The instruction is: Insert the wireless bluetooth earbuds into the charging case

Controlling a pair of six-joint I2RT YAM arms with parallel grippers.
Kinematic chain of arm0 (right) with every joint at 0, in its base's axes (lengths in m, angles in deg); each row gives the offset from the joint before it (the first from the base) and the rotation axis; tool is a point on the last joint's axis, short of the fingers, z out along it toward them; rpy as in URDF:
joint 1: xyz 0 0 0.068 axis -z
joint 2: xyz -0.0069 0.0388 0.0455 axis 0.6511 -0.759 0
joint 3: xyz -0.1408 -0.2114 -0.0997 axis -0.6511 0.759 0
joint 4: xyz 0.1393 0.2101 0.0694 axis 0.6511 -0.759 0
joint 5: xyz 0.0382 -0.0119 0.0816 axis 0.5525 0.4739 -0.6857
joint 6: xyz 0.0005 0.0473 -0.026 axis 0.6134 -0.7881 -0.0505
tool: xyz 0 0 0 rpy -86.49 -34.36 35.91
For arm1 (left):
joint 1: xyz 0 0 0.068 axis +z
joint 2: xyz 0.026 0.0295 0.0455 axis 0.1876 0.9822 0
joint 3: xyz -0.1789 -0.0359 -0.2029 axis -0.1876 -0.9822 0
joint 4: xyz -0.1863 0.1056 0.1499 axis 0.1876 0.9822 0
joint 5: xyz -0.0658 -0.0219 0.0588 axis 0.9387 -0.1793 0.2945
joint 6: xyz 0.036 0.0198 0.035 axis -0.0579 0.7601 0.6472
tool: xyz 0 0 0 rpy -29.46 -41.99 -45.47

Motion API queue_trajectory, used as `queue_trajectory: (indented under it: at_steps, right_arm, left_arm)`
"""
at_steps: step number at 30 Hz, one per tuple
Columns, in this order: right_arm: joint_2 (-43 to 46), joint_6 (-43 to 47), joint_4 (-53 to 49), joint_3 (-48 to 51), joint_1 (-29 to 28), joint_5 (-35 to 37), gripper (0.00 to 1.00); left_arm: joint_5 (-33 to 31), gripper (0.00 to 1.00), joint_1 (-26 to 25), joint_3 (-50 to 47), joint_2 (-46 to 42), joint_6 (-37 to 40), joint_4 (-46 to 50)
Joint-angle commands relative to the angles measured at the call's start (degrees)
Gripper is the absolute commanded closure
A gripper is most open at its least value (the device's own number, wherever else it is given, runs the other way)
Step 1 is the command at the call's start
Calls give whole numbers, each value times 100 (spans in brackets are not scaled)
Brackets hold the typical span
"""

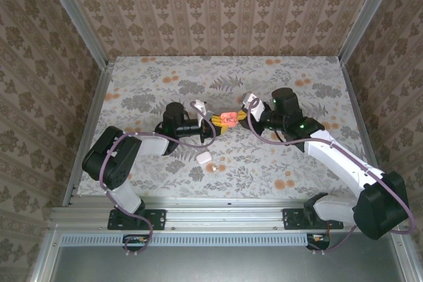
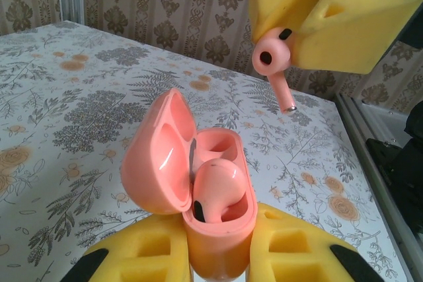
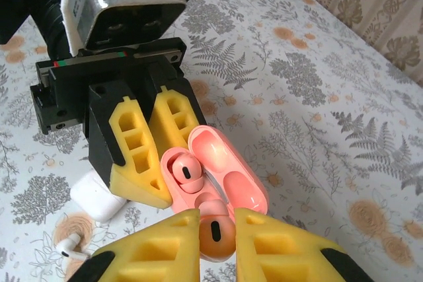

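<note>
Pinched between the right end effector's [image 3: 216, 221] yellow pads [image 3: 152, 249], a coral earbud [image 3: 215, 237] hangs in the air just short of the open case [image 2: 221, 232]. That case is off the bench [image 1: 297, 84], clamped upright by the left end effector [image 2: 221, 249], with its lid [image 2: 155, 160] swung aside. A second earbud [image 2: 215, 193] sits in the socket on the left arm's side; the socket facing the right arm looks empty. From the left wrist, the coral earbud is above and beyond the opening, apart from it, its stem slanting down and sideways rather than along the socket. I judge the right arm must bring the stem in line, then lower. A white case [image 1: 203, 158] and a white earbud [image 1: 213, 168] lie on the bench near the arms.
</note>
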Motion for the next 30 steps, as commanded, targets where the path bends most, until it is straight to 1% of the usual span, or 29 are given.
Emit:
queue_trajectory:
  at_steps: [1,17,30]
  right_arm:
    - [26,517,133,-65,-41,-95,83]
    - [-463,904,162,-314,-45,-22,83]
    - [-609,1235,18,-353,-32,152,83]
  left_arm:
    - [168,90,44,-21,-100,114,-116]
    - [203,90,36,28,-204,125,16]
    - [210,90,28,46,-286,149,76]
